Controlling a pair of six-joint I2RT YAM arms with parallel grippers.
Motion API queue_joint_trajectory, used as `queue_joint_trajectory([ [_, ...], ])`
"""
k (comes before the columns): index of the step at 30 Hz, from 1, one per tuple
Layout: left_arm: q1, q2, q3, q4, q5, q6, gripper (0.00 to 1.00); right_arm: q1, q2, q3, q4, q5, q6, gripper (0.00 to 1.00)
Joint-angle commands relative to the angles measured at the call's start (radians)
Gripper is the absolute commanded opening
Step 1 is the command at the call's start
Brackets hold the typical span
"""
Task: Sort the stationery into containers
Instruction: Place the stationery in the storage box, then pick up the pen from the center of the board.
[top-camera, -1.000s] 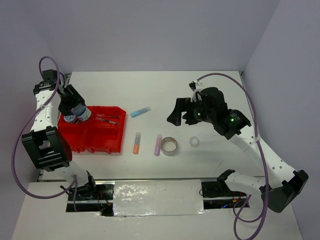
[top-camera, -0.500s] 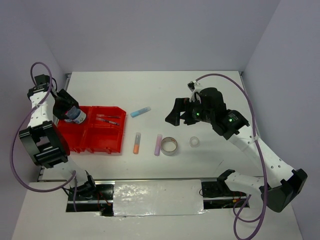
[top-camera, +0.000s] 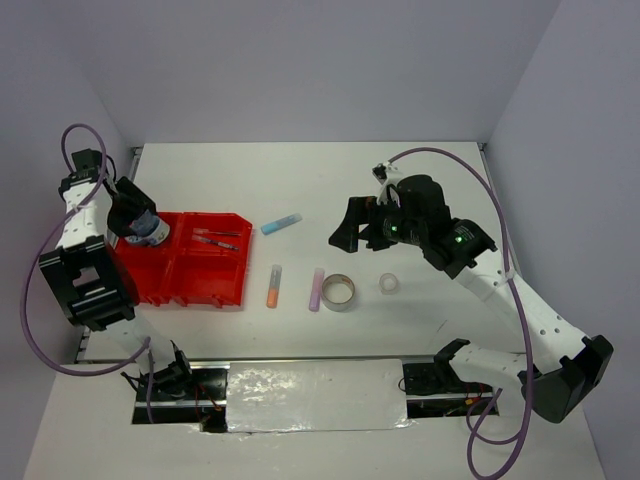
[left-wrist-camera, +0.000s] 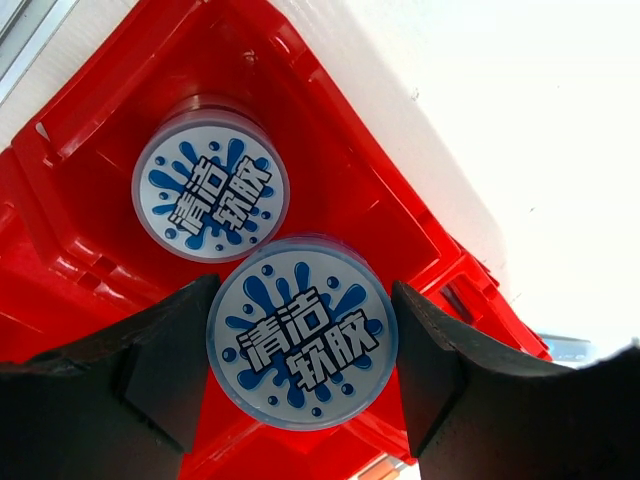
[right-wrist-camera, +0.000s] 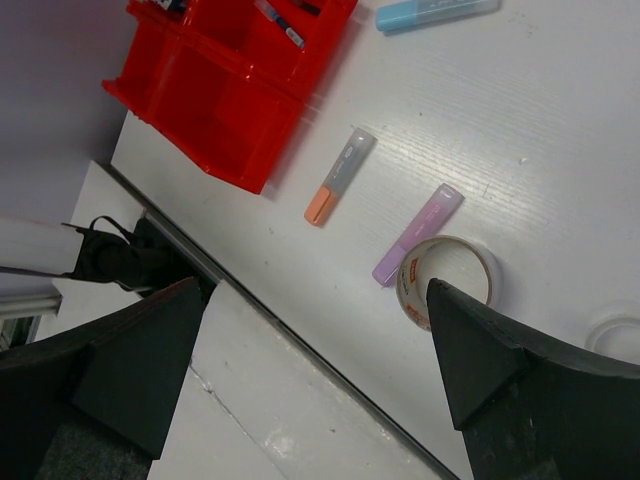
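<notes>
My left gripper (top-camera: 148, 230) is shut on a round blue-patterned tub (left-wrist-camera: 302, 345), held just above the far-left compartment of the red tray (top-camera: 205, 285). A second tub (left-wrist-camera: 210, 185) lies in that compartment. Two thin pens (top-camera: 218, 238) lie in the neighbouring far compartment. On the table are a light-blue stick (top-camera: 281, 223), an orange stick (top-camera: 273, 285), a lilac stick (top-camera: 317, 288), a grey tape ring (top-camera: 338, 292) touching the lilac stick, and a clear tape ring (top-camera: 389, 284). My right gripper (top-camera: 355, 232) hangs open and empty above the table, right of the light-blue stick.
The tray (left-wrist-camera: 330, 190) sits near the table's left edge, close to the left wall. In the right wrist view the open gripper (right-wrist-camera: 313, 288) frames the table's near edge, with the orange stick (right-wrist-camera: 338, 177), lilac stick (right-wrist-camera: 417, 235) and grey ring (right-wrist-camera: 447, 283) beyond.
My left gripper has carried the tub a little left and down over the tray's far-left compartment. The right gripper has barely moved and stays open.
</notes>
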Motion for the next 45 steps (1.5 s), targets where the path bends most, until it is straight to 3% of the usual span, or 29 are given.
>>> queue_joint_trajectory([
  [1,0.001,-0.053,-0.031,0.06,-0.025,-0.009,0.31,0.009,-0.007,0.026,0.051,-0.014,0.006,1.0],
  [3,-0.002,-0.071,-0.067,0.068,-0.029,-0.013,0.52,0.012,-0.01,0.024,0.051,-0.015,0.011,1.0],
  [4,-0.001,-0.077,-0.093,0.08,-0.033,-0.018,0.67,0.013,-0.012,0.024,0.051,-0.017,0.012,1.0],
  [5,-0.001,-0.088,-0.104,0.083,-0.037,-0.019,0.73,0.015,-0.015,0.022,0.051,-0.015,0.014,1.0],
  [12,-0.034,-0.155,-0.102,0.097,0.075,0.001,0.99,0.021,-0.038,0.015,0.042,-0.014,0.012,1.0],
  [17,-0.141,-0.244,0.002,0.008,0.015,0.013,0.99,0.027,-0.056,0.009,0.025,-0.004,0.02,1.0],
  [19,-0.255,-0.293,0.001,-0.004,-0.041,0.01,0.99,0.027,-0.07,0.007,0.014,0.016,0.012,1.0],
  [26,-0.921,-0.432,-0.183,-0.026,-0.292,-0.064,0.99,0.027,-0.093,0.022,-0.061,0.091,-0.012,1.0],
  [29,-1.095,-0.419,-0.29,-0.015,-0.319,-0.116,0.99,0.026,-0.115,0.026,-0.079,0.108,-0.025,1.0],
  [36,-1.154,-0.355,-0.49,0.157,-0.318,-0.133,0.94,0.024,-0.129,0.05,-0.118,0.111,-0.041,1.0],
  [45,-1.153,-0.136,-0.472,0.272,-0.312,-0.076,0.79,0.024,-0.132,0.044,-0.107,0.068,-0.035,1.0],
])
